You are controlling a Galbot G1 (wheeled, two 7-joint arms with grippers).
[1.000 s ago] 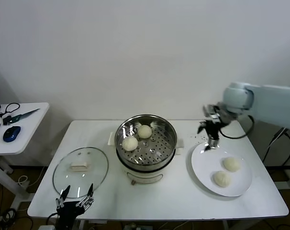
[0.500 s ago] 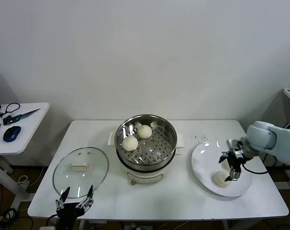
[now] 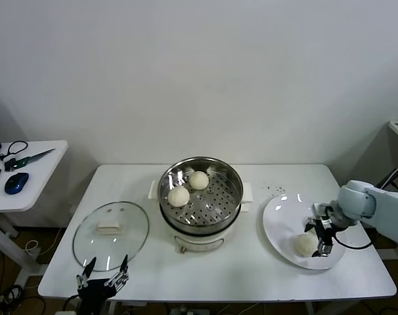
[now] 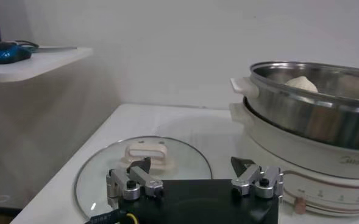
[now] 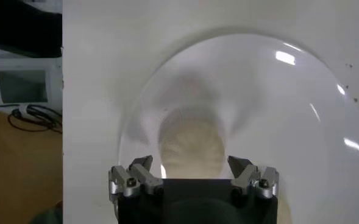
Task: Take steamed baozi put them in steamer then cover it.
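The steamer (image 3: pixel 200 203), a round shiny steel pot on a cream-white base, stands mid-surface on the white surface (image 3: pixel 238 275) with two pale cream-white round dough buns (image 3: pixel 178 196) on its perforated tray. Left of the steamer lies the clear round glass cover (image 3: pixel 111 235); right of it, a flat white plate (image 3: pixel 284 220) carries two more buns. The right gripper (image 3: pixel 322 237) is spread wide around one of those buns. The left gripper (image 3: pixel 106 275) hangs released near the cover.
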